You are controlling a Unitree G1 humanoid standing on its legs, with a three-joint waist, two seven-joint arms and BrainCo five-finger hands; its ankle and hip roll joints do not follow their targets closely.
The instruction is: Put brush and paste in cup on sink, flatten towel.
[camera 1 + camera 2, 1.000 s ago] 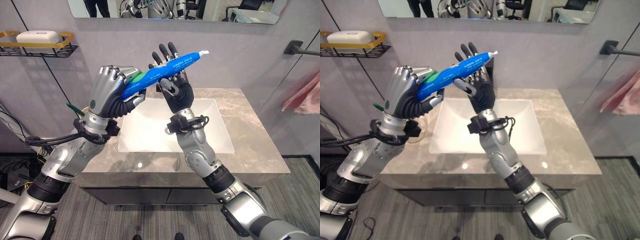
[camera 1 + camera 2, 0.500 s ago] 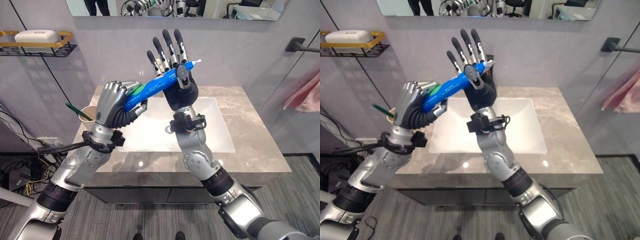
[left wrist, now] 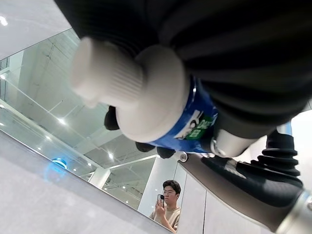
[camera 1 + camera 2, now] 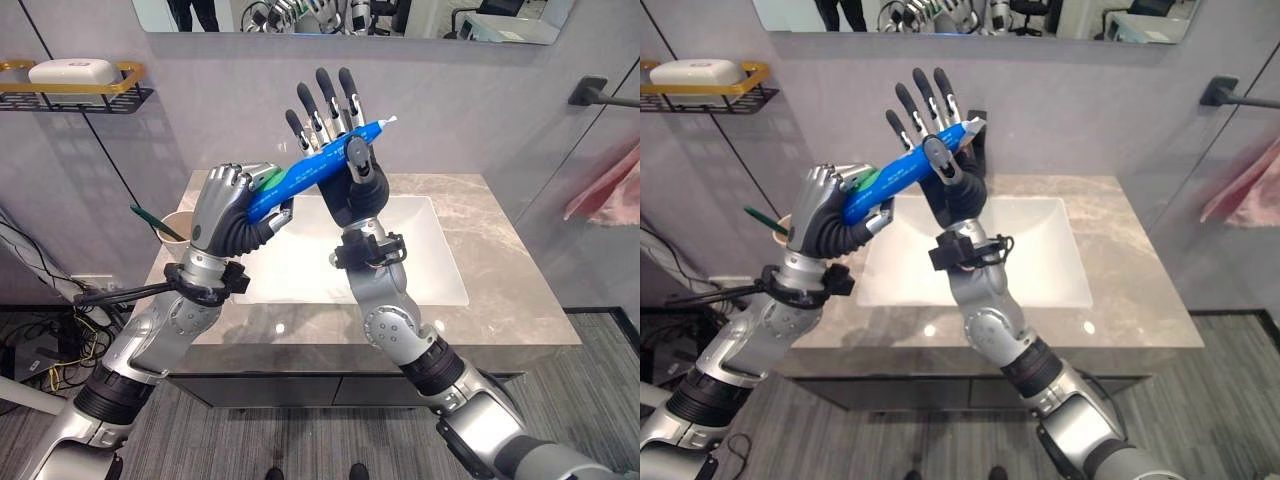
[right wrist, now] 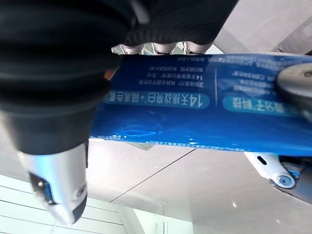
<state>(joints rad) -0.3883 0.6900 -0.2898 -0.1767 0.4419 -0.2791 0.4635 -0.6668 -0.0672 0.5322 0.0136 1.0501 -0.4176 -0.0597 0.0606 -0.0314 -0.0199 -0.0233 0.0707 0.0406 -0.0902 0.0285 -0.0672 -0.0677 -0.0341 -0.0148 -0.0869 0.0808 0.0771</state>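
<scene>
1. Both hands raised above the sink (image 4: 440, 262), w/ the blue paste tube (image 4: 318, 170) held in the left one, well up off the worktop (image 4: 520, 300).
2. Left hand (image 4: 228, 205): fingers curled tight round the tube's lower end; a green part of the tube shows at the knuckles.
3. Right hand (image 4: 345, 165): palm behind the tube's upper part, fingers straight and spread, pointing up; thumb crosses the tube's front and stands open, not pressing it.
4. Tube is tilted, low end at left hand, rising toward the robot's right, white tip past the right thumb.
5. Cup (image 4: 178, 227) stands on worktop at the sink's left, near the wall; green brush (image 4: 152, 220) is in it, leaning out to the left.
6. Pink towel (image 4: 603, 190) hangs at far right, under a dark wall bar (image 4: 600, 96).
7. Gold wall shelf (image 4: 75, 85) upper left w/ a white item on it.
</scene>
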